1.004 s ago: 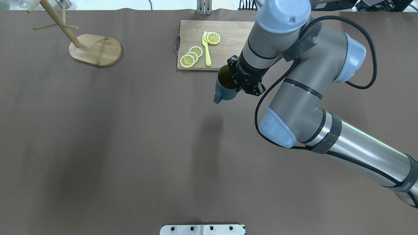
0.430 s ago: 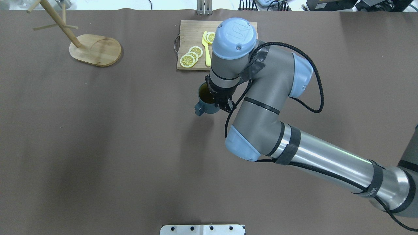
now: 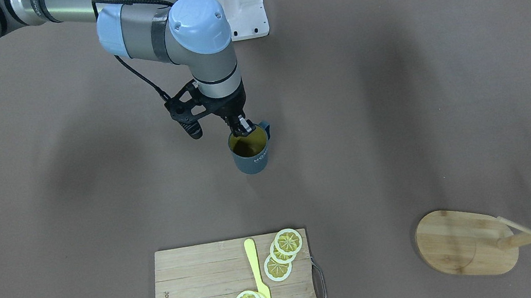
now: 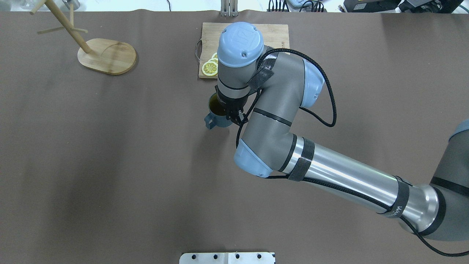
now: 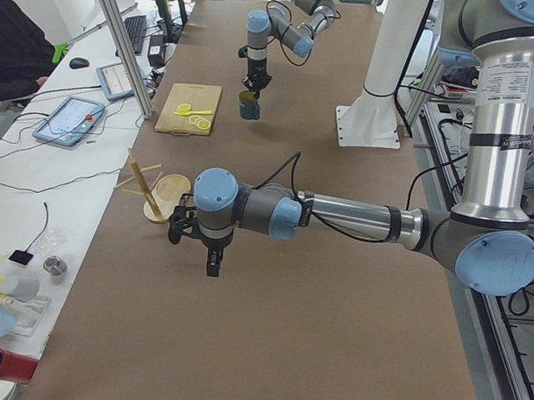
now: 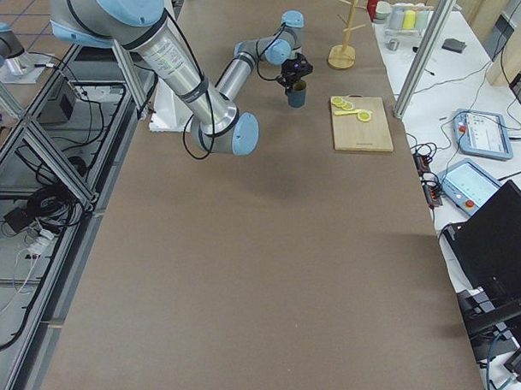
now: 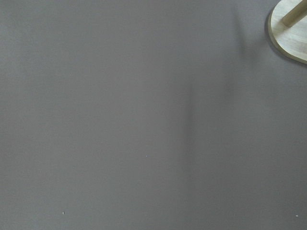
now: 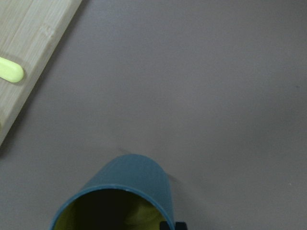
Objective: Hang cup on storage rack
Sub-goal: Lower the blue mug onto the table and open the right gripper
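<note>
The cup (image 3: 251,155) is dark teal with a yellow inside and white lettering, and it is upright. My right gripper (image 3: 241,128) is shut on its rim, next to the handle, and holds it over the brown table. In the overhead view the cup (image 4: 215,114) shows at my right wrist's left edge, handle toward the lower left. The right wrist view shows the cup's rim (image 8: 120,191) from above. The storage rack (image 4: 106,57) stands at the far left. My left gripper (image 5: 210,265) hangs near the rack in the exterior left view only; I cannot tell if it is open or shut.
A bamboo cutting board (image 3: 202,293) holds lemon slices (image 3: 283,253) and a yellow knife (image 3: 259,280); in the overhead view my right arm partly covers the board (image 4: 278,31). The rack's base (image 7: 290,28) shows in the left wrist view's corner.
My right arm has carried the cup to the left and away from the cutting board, toward the table's middle. The rack and the board have not moved.
</note>
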Action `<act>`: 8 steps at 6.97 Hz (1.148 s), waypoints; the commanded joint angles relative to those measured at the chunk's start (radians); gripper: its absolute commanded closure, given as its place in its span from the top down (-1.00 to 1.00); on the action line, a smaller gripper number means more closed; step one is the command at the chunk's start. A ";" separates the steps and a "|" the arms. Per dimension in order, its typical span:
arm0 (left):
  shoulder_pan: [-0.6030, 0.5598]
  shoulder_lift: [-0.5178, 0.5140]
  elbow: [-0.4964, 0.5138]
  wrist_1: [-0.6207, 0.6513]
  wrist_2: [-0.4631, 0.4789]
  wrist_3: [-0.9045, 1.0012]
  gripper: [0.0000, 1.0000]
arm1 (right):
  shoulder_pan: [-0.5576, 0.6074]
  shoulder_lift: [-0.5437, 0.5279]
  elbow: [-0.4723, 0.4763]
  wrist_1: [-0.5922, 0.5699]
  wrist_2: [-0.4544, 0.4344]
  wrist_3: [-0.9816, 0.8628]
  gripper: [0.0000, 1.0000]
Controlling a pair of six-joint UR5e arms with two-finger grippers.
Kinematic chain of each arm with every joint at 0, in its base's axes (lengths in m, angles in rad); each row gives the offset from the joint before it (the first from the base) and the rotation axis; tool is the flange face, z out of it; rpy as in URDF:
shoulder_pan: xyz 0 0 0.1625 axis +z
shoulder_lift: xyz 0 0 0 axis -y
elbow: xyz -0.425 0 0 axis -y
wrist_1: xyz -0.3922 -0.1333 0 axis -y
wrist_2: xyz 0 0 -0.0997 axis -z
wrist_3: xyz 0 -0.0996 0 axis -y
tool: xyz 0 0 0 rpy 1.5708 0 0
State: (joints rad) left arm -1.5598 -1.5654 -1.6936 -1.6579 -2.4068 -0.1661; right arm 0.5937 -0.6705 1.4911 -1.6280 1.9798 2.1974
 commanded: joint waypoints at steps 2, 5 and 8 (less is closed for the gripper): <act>0.001 -0.004 0.008 0.000 0.000 -0.001 0.96 | -0.011 -0.020 0.003 0.008 0.005 0.002 -1.00; 0.001 -0.008 0.023 0.000 0.000 0.002 0.96 | -0.034 -0.053 -0.002 0.071 0.002 0.002 -1.00; 0.001 -0.010 0.022 -0.002 0.000 0.000 0.96 | -0.037 -0.049 0.017 0.071 0.001 -0.004 1.00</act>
State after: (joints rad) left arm -1.5586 -1.5742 -1.6699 -1.6593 -2.4068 -0.1645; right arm 0.5574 -0.7214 1.4959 -1.5574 1.9813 2.1930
